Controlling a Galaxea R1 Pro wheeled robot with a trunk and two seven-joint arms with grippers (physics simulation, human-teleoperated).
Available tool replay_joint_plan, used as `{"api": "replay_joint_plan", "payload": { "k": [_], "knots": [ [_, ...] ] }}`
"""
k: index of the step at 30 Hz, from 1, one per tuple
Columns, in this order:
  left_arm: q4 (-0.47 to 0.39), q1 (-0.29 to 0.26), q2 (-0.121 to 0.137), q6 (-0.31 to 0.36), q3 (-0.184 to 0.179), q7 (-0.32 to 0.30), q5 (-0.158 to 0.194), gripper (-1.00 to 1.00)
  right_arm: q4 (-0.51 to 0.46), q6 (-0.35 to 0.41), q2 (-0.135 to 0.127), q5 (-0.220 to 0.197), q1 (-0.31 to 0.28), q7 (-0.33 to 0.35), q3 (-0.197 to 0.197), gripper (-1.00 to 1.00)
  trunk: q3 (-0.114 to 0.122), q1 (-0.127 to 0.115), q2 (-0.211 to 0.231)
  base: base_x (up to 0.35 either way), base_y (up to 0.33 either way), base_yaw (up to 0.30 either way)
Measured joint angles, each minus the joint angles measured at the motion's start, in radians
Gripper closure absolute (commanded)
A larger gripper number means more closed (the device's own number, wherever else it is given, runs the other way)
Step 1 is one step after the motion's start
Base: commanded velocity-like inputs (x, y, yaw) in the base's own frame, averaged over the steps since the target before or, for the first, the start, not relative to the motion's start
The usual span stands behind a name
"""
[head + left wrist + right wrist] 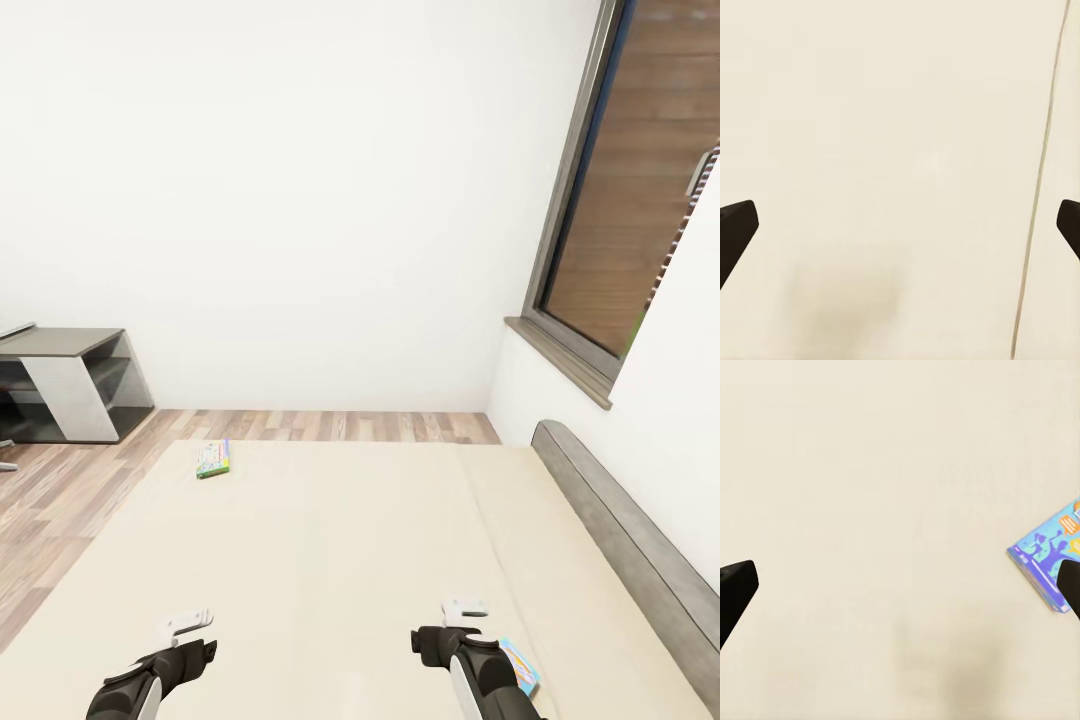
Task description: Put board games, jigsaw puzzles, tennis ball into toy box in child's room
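The bed (330, 540) spreads out below me, its beige mattress bare in the middle. A green-edged, white-topped board game (213, 459) lies flat near the mattress's far left corner. A small blue board game (520, 665) lies on the near right part, just to the right of my right arm; the right wrist view has it (1048, 561) beside one fingertip, untouched. My right gripper (465, 611) (907, 585) hovers open over the mattress. My left gripper (188, 628) (907, 225) is open too, above plain mattress with a seam line.
A grey headboard (630, 535) runs along the bed's right side under a dark-framed window (620, 210). A low dark grey unit with a white panel (70, 385) stands on the wood-plank floor (60, 490) at the left. White walls close the room behind.
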Motion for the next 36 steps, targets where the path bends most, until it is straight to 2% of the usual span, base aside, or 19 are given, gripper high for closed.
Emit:
{"api": "replay_joint_plan", "payload": {
  "k": [36],
  "knots": [
    [0.000,0.000,0.000,0.001,0.000,0.000,0.000,-1.00,0.000,0.000,0.000,-0.004,0.000,0.001,0.000,-1.00,0.000,0.000,0.000,-0.006,0.000,0.000]
  ]
}}
